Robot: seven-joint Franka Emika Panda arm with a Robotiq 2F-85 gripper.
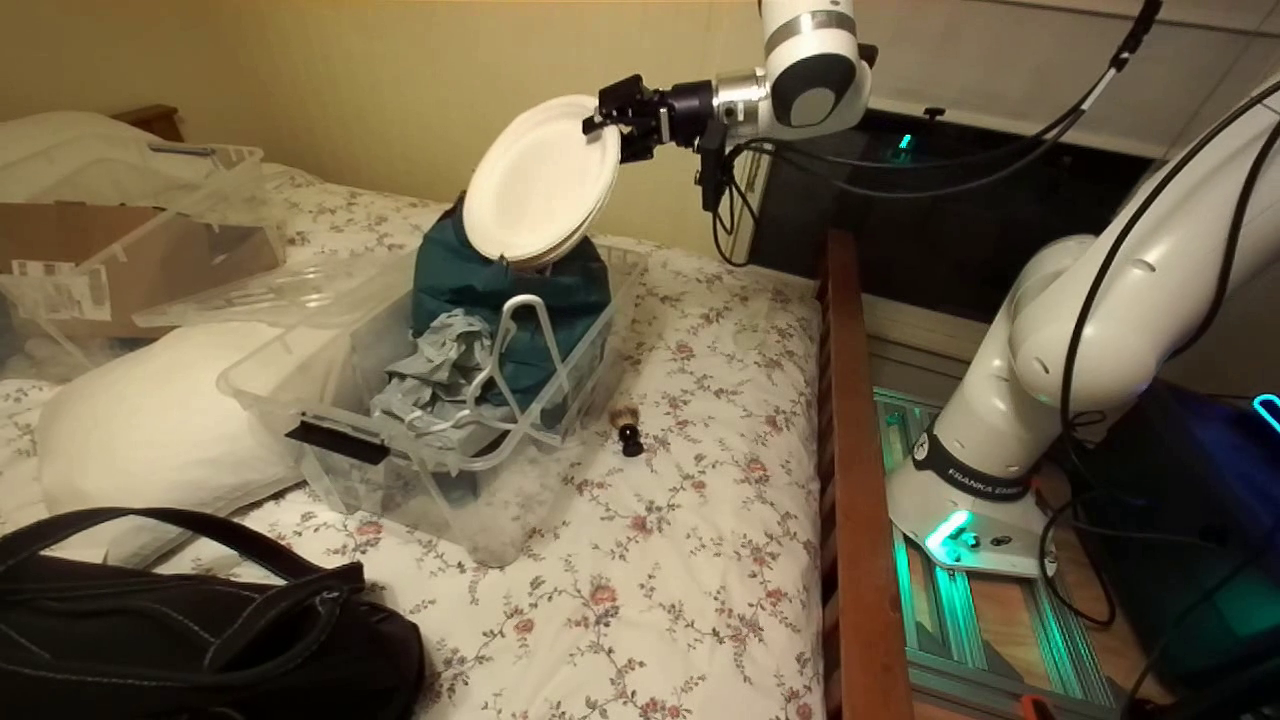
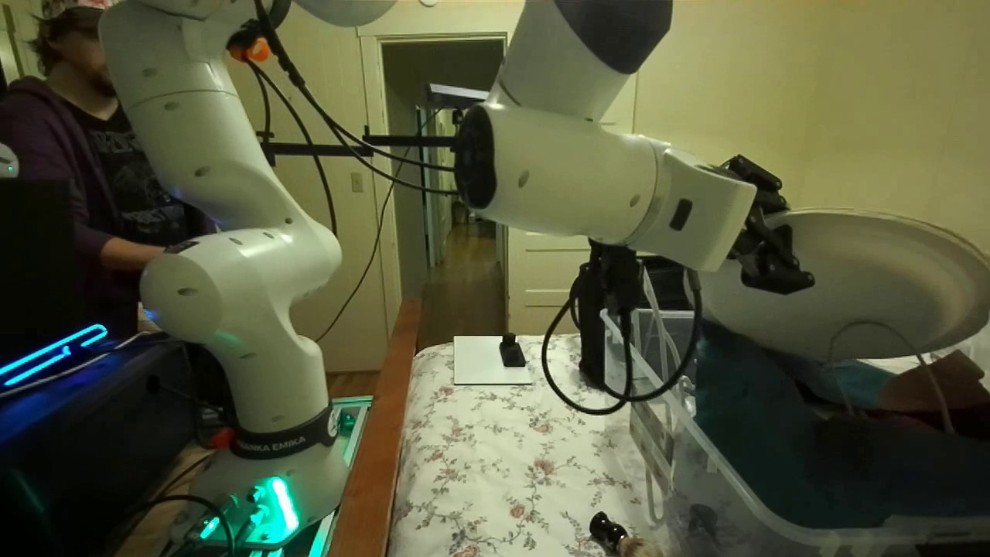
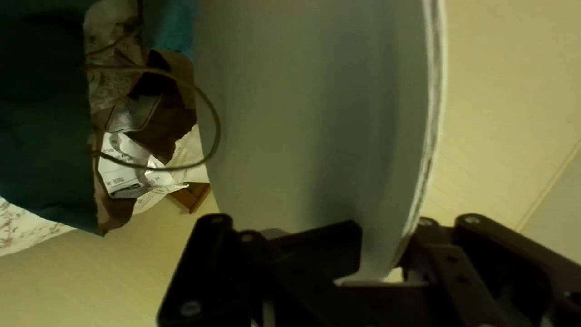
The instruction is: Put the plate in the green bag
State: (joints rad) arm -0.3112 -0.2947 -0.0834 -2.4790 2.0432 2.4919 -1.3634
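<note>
My gripper (image 1: pixel 608 128) is shut on the rim of the white plate (image 1: pixel 540 185). The plate's edge looks layered, like a small stack. It is tilted steeply above the dark teal-green bag (image 1: pixel 470 280), which stands in the clear bin. In an exterior view the plate (image 2: pixel 874 278) overlaps the top of the green bag (image 2: pixel 750 441); I cannot tell whether they touch. In the wrist view the gripper (image 3: pixel 383 256) has a finger on each side of the plate (image 3: pixel 299 113). The bag (image 3: pixel 41 118) is at the left, its opening showing brown paper, white labels and a looped handle.
The clear plastic bin (image 1: pixel 450 510) also holds crumpled grey material (image 1: pixel 445 370) and a white hanger (image 1: pixel 525 310). A shaving brush (image 1: pixel 627 435) lies beside it. A black bag (image 1: pixel 210 640), a white pillow (image 1: pixel 170 420) and a wooden bed rail (image 1: pixel 850 480) are around.
</note>
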